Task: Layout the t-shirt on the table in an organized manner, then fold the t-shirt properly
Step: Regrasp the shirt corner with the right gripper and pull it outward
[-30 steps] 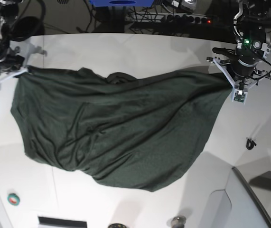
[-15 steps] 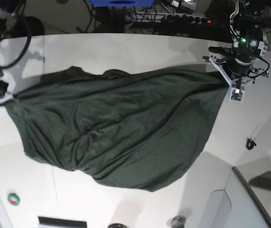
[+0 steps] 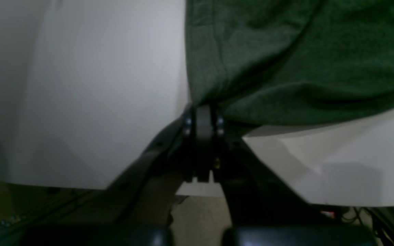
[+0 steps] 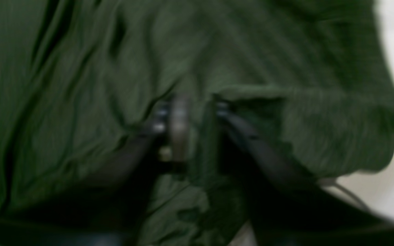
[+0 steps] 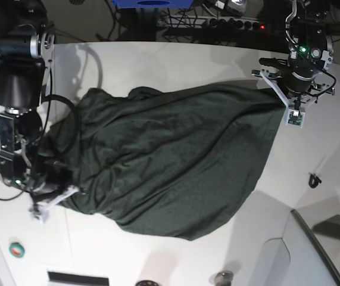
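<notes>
The dark green t-shirt [image 5: 170, 161] lies rumpled across the white table [image 5: 175, 59]. In the left wrist view my left gripper [image 3: 202, 109] is shut on a corner of the t-shirt [image 3: 286, 51], just above the table [image 3: 97, 85]. The base view has that gripper [image 5: 280, 95] at the cloth's far right corner. My right gripper [image 5: 59, 182] is at the shirt's bunched left edge. In the blurred right wrist view its fingers [image 4: 180, 126] stand apart, and a fold of the t-shirt [image 4: 80, 68] runs between them, so the right gripper [image 4: 197, 102] is open.
A small green and red round thing [image 5: 16, 249] lies near the front left. A small black object [image 5: 314, 179] sits on the right. A grey panel [image 5: 312, 250] fills the front right corner. Cables and a power strip [image 5: 235, 24] lie beyond the far edge.
My right arm swept from the far left corner toward the near left, dragging the shirt's left edge with it, and its jaws have parted. The left gripper kept its hold and place.
</notes>
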Motion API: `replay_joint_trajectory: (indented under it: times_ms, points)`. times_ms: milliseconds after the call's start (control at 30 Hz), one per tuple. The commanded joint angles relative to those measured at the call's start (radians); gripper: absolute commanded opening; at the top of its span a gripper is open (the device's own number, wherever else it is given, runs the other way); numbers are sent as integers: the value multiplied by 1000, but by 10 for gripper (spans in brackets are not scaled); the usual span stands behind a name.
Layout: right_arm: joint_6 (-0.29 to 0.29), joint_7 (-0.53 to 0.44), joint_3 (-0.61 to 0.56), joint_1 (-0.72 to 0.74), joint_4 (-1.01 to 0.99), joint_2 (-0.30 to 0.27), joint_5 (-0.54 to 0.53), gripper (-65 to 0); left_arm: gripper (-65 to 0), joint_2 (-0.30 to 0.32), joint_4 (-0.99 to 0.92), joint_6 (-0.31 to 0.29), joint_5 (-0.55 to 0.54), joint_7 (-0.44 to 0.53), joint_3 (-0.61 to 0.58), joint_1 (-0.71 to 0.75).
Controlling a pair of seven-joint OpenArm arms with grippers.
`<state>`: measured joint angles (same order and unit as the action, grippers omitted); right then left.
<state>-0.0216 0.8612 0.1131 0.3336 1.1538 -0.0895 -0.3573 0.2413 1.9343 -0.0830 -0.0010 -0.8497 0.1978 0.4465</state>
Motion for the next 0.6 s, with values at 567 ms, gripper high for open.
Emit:
replay_joint_trajectory:
  times_ms: [567]
  points:
    - [-1,-216,69,-356,160,-48,-3,-365,-650,13,17,4,5,16,6,10]
